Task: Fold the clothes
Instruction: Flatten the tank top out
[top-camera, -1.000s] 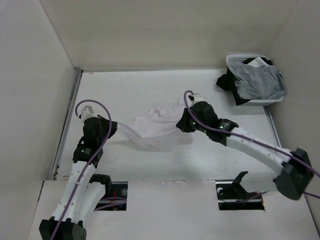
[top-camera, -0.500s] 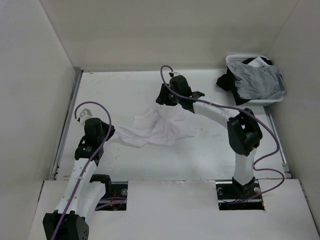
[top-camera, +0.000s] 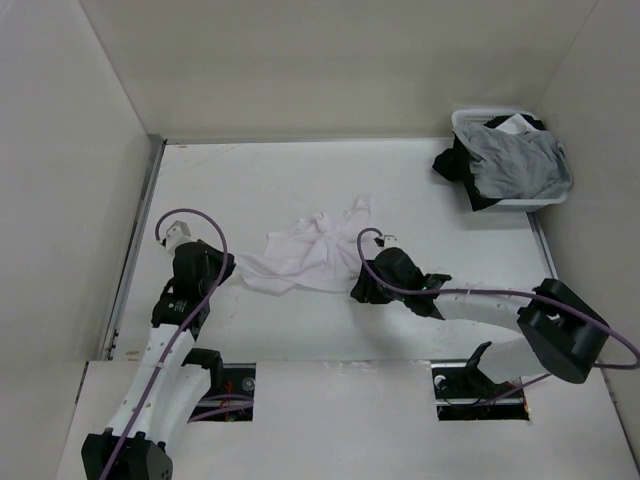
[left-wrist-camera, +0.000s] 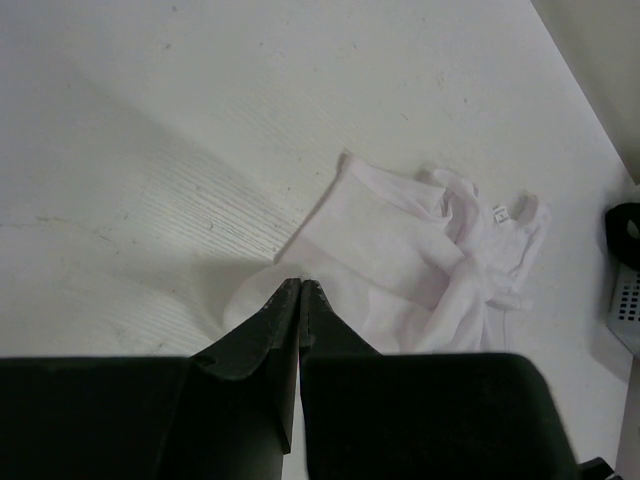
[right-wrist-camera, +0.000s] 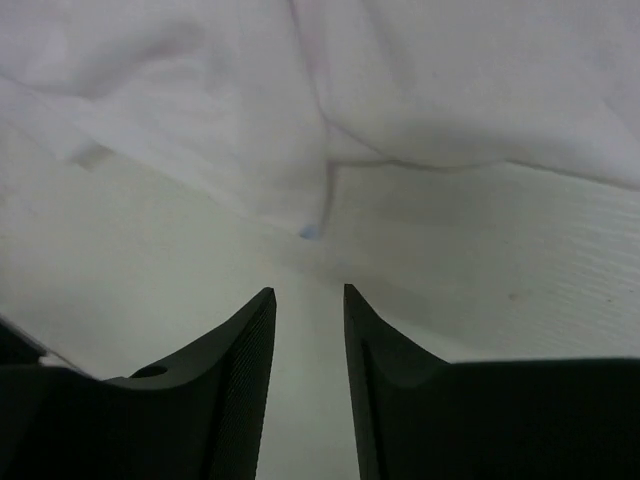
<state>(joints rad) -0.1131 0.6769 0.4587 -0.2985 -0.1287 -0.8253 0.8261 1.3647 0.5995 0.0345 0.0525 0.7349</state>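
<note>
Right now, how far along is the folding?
Nothing folded yet: the white top lies crumpled. In hand: the left gripper pinches its corner; the right gripper is open and empty at its near edge. Left: flatten, then every fold.

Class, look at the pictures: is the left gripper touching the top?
Touching. The left wrist view shows the left gripper, jaws shut, pinching an edge of the top; the fabric runs right up to the tips.
</note>
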